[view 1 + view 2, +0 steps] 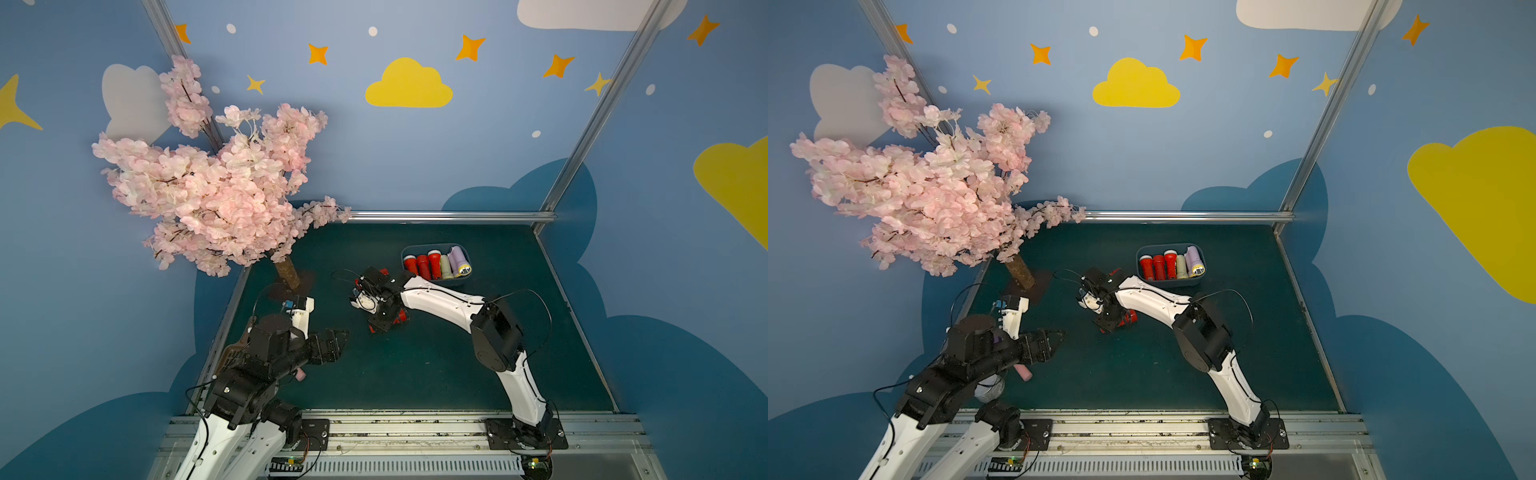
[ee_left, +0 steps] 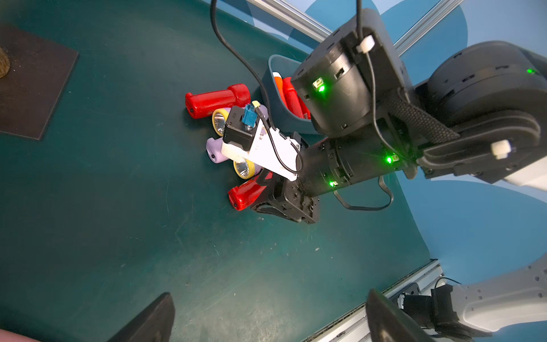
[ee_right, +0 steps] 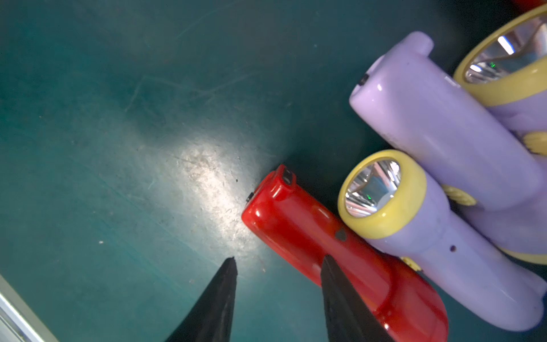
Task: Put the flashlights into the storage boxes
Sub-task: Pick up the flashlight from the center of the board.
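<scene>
The blue-grey storage box [image 1: 454, 282] [image 1: 1200, 249] [image 2: 273, 88] stands at the back right of the mat, with several flashlights [image 1: 434, 264] [image 1: 1169, 266] side by side in it: red, cream and lilac. A loose pile lies in front of the box: a red flashlight [image 3: 310, 237] [image 2: 245, 195], lilac ones with yellow head rings [image 3: 444, 133] [image 2: 214, 149], and another red one [image 2: 217, 100]. My right gripper [image 3: 279, 260] [image 1: 376, 326] hangs low at the pile's edge, open, with only mat between its fingers; one finger is over the red flashlight's body. My left gripper [image 2: 270, 296] [image 1: 338, 345] is wide open over bare mat at the front left.
A pink blossom tree [image 1: 216, 187] stands on a dark plate [image 1: 305, 282] at the back left. A brown scoop [image 1: 1023, 374] and a silver tin [image 1: 988, 388] lie under the left arm. Aluminium rails [image 1: 395, 428] edge the mat.
</scene>
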Tool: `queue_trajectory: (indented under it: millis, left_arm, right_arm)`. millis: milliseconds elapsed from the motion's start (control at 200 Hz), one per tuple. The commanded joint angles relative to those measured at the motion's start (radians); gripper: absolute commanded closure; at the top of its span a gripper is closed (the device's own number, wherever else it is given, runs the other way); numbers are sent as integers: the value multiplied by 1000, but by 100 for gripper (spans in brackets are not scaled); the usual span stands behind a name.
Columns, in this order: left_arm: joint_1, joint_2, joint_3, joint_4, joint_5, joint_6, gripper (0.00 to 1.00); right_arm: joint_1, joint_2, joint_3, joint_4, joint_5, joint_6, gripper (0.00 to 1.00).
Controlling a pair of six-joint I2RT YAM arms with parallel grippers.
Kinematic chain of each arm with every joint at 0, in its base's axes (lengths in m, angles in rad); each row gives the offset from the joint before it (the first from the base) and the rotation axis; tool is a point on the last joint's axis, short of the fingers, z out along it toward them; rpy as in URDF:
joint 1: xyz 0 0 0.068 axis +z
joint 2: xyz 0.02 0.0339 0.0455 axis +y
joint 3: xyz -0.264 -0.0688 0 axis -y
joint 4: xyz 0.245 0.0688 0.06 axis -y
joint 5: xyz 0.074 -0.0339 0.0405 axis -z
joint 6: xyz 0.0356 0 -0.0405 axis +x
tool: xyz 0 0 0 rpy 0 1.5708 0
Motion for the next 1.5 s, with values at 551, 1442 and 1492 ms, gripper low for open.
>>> queue_trajectory:
  millis: [551,1442,1492]
  left_arm:
    - [1,56,17,46,5,43,1]
    - [3,324,102,219,94,112,1]
    - [2,348,113,232,96,118,1]
  right_arm:
    - [-23,55,-40,-22,43,-9,54]
    - [-172,-87,52,-97,174,97,82]
    - [-192,-91,67,-99,190,97,82]
